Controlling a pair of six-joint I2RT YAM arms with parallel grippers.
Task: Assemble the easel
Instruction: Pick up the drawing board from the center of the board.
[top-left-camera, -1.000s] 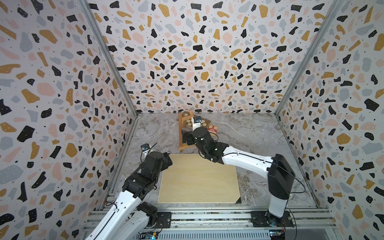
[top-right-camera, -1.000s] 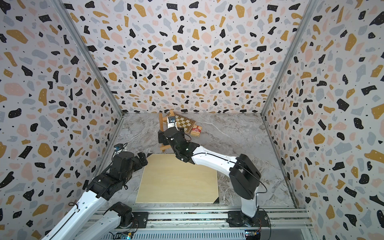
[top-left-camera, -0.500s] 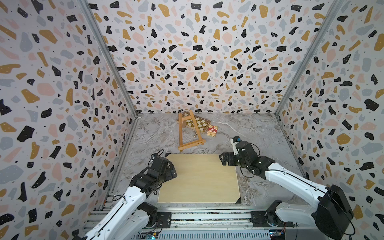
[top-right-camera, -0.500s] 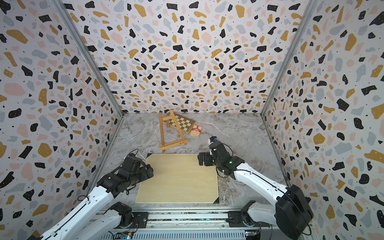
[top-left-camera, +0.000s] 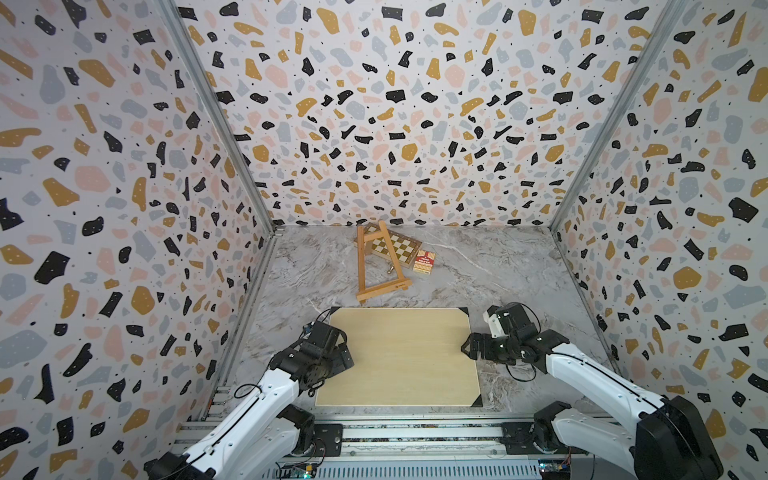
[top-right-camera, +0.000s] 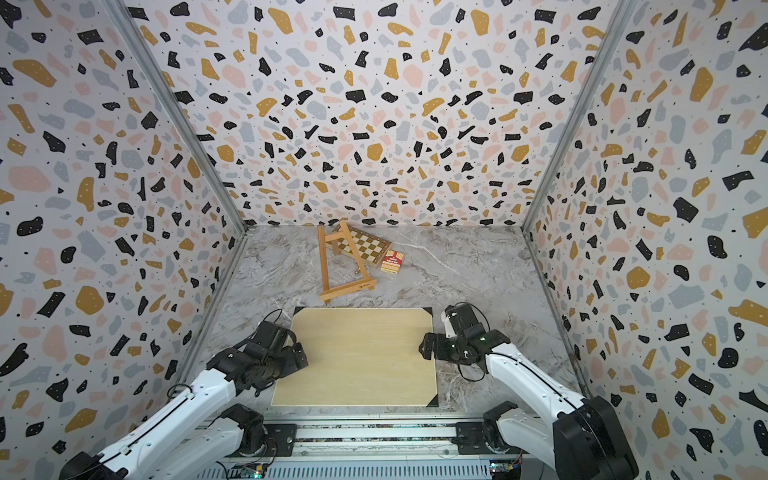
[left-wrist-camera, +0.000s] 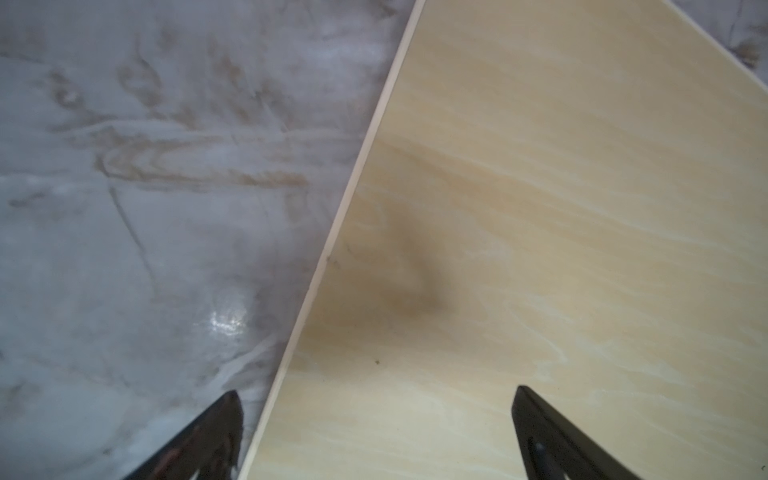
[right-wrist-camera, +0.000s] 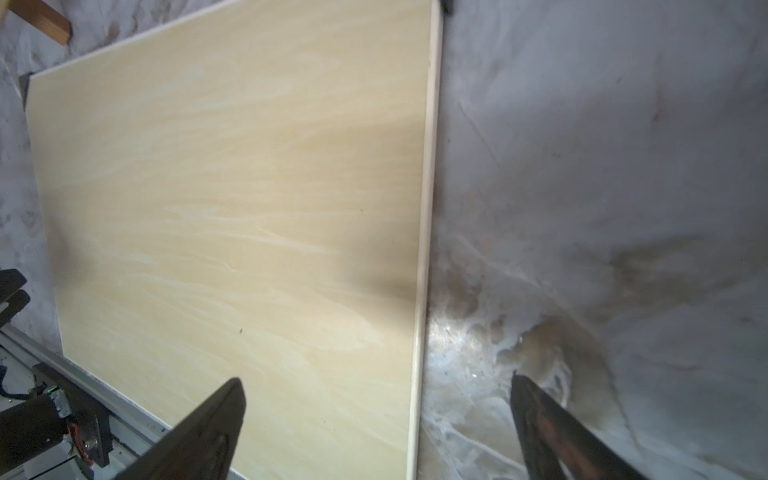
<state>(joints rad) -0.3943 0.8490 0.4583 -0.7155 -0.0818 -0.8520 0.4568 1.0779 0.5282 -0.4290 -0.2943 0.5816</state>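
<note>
Two black grippers, both spread wide and holding nothing: left gripper (left-wrist-camera: 376, 392) straddling the nine o'clock edge of the pale board (top-left-camera: 399, 357), tapered fingers (left-wrist-camera: 548, 440) one over marble, one over wood; right gripper (right-wrist-camera: 376, 378) likewise astride the three o'clock edge. Smooth, faintly grained, rectangular, with black triangular corners, lying flat at six o'clock on the glossy grey-veined marble table (top-left-camera: 498, 270). At twelve o'clock, well apart from both arms, the easel (top-left-camera: 384, 290): honey-brown slats in a narrow A, flat ledge nearest the board, narrow top overlapping the checkered chessboard box (top-left-camera: 397, 249). Just beside that box at its four o'clock, a small red card pack (top-left-camera: 424, 262). Beside one slat, a tiny brass-coloured bit (top-left-camera: 390, 270), too small to name. All round, terrazzo-patterned walls (top-left-camera: 374, 104) flecked black, ochre, pink and grey.
</note>
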